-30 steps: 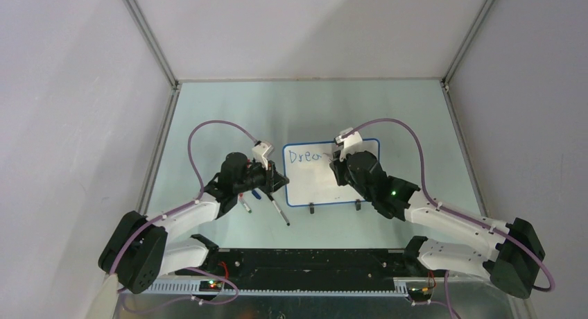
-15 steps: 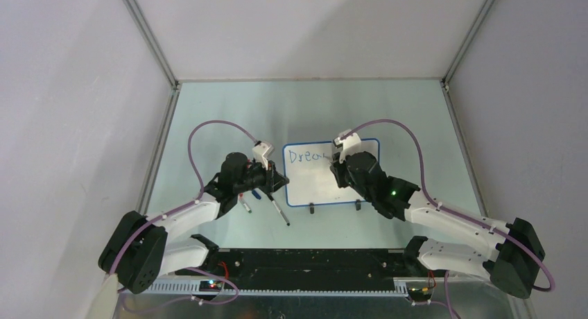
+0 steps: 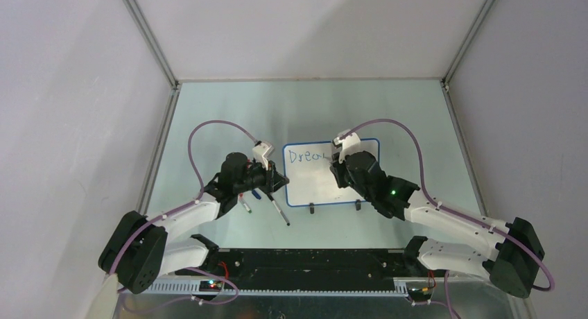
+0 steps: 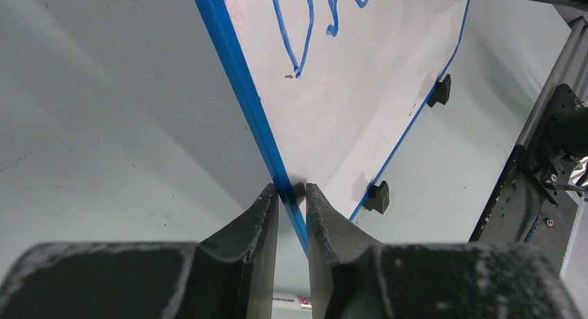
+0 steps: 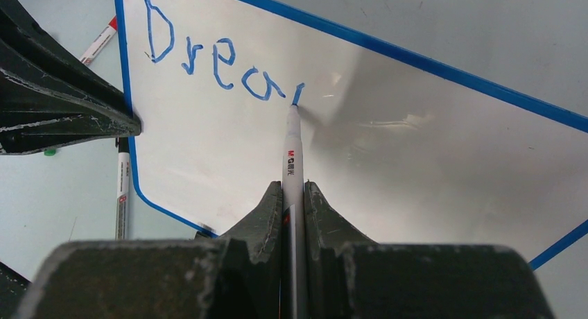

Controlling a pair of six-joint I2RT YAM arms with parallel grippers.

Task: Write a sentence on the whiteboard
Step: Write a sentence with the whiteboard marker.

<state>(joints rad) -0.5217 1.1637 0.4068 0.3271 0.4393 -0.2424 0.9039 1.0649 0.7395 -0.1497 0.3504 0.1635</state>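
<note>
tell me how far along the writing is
Done: the sentence has only "Drea" plus the first stroke of the next letter, along the top of the whiteboard. In hand: the right gripper is shut on a marker whose tip touches the board at that stroke, while the left gripper pinches the board's edge. Left: the rest of the sentence; the board below is blank.

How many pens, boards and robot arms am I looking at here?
Whiteboard: 1
Markers: at least 4 in view, one held, the rest loose
Robot arms: 2
Total: at least 7
</note>
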